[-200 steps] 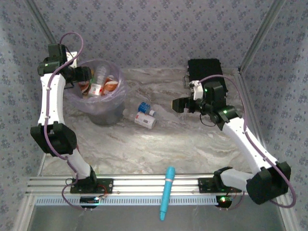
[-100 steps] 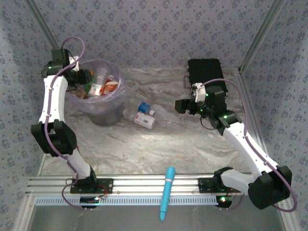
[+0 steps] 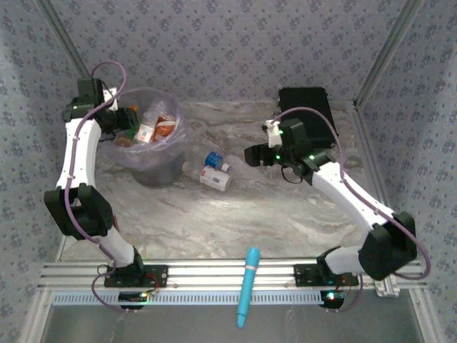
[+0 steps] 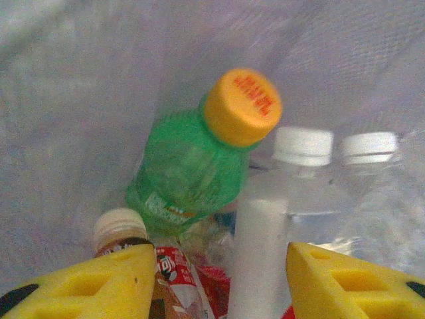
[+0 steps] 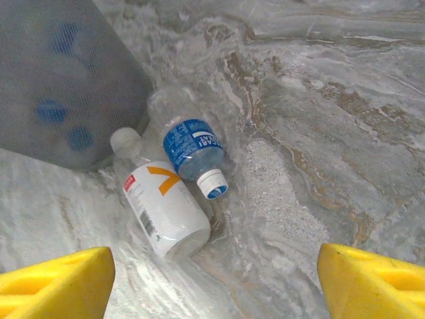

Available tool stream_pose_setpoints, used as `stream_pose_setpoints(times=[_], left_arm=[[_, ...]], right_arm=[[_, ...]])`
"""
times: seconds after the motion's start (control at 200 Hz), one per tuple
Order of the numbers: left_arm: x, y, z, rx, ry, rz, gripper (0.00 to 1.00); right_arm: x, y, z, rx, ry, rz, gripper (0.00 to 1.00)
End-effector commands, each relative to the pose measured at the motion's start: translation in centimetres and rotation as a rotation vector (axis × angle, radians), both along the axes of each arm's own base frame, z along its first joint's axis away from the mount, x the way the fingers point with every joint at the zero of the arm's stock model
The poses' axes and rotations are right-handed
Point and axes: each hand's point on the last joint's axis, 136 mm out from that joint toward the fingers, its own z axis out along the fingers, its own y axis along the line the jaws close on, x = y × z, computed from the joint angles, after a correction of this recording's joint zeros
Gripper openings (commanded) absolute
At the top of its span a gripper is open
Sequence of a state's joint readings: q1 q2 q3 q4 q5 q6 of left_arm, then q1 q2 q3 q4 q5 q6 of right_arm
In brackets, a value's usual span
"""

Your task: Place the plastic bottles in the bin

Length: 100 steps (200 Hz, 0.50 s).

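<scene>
Over the round grey bin with lavender bag liner [image 3: 153, 171], left gripper [image 4: 222, 266] hangs with jaws apart and empty. Below it, inside the bin, lie a green plastic bottle with orange cap [image 4: 189, 173] and white-capped clear bottles [image 4: 302, 146]. Right of the bin, right gripper [image 5: 216, 279] is spread wide and empty. Under it, on the marble-pattern table [image 5: 299, 133] just beside the bin wall, a white plastic bottle with orange-marked label [image 5: 163, 206] and a clear plastic bottle with blue label [image 5: 192, 149] lie side by side. Both are probably light, thin-walled, slick and prone to rolling. Grip mid-body, across the label.
</scene>
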<state>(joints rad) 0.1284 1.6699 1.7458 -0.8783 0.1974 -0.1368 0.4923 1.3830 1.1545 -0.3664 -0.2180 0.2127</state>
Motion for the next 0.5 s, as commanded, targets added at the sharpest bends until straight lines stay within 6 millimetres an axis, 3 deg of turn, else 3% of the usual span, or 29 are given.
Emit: stream_pose_setpoints(times=[0.0, 0.125, 0.25, 0.495], left_arm=[[-0.6, -0.7, 4.7, -0.015, -0.102, -0.022, 0.61], [-0.7, -1.4, 6.6, -0.036, -0.165, -0.046, 0.7], [-1.2, -2.9, 7.5, -0.026, -0.199, -0.074, 0.77], [-4.7, -6.5, 10.1, -0.041, -0.277, -0.102, 0.81]], right_arm=[[0.9, 1.3, -1.8, -0.143, 0.02, 0.058, 0.75], [2.1, 4.4, -4.1, -0.213, 0.021, 0.125, 0.76], [4.4, 6.3, -7.0, -0.258, 0.05, 0.134, 0.79], [6.9, 10.0, -10.8, -0.297, 0.089, 0.154, 0.8]])
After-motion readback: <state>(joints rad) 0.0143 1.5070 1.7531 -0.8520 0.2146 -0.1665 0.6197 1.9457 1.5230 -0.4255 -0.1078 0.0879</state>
